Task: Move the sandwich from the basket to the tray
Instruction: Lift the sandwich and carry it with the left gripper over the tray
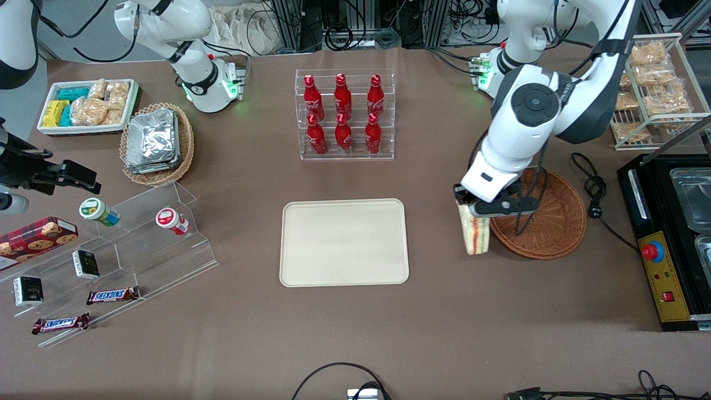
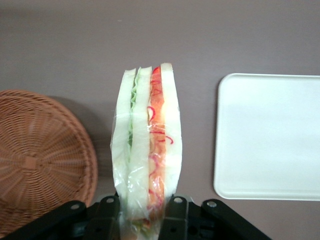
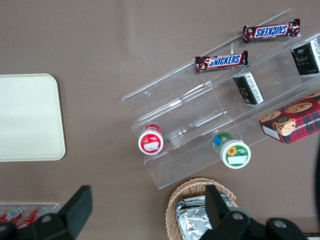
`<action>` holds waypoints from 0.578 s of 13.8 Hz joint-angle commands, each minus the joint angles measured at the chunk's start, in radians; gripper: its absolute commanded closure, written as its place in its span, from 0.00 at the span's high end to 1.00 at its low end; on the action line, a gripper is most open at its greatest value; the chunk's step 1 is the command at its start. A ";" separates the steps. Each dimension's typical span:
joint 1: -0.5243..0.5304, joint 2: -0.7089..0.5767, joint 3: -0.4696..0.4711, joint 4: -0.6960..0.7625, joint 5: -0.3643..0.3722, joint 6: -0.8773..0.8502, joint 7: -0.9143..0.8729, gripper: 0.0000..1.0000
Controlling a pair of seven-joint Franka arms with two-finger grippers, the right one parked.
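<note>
Sandwich (image 2: 147,150) (clear-wrapped wedge) pinched in gripper (image 1: 482,209), between woven basket (image 1: 547,222) and smooth tray (image 1: 344,242).

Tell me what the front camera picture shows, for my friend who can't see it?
The gripper holds the wrapped sandwich in the air between the brown wicker basket and the cream tray. The tray has nothing on it, and red bottles stand in a clear rack farther from the camera.

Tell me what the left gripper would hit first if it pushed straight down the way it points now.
Probably bare table. The gripper, shut on the sandwich, hangs between basket and tray, so the sandwich's tip would touch first; height is unclear.
</note>
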 commanded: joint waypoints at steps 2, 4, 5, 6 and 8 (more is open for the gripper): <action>-0.064 0.085 0.007 0.090 -0.012 -0.006 0.005 0.28; -0.097 0.112 0.009 0.095 -0.013 0.035 0.004 0.28; -0.112 0.128 0.007 0.095 -0.013 0.055 0.002 0.28; -0.120 0.143 0.007 0.101 -0.013 0.069 -0.002 0.28; -0.152 0.172 0.009 0.119 -0.012 0.092 -0.059 0.28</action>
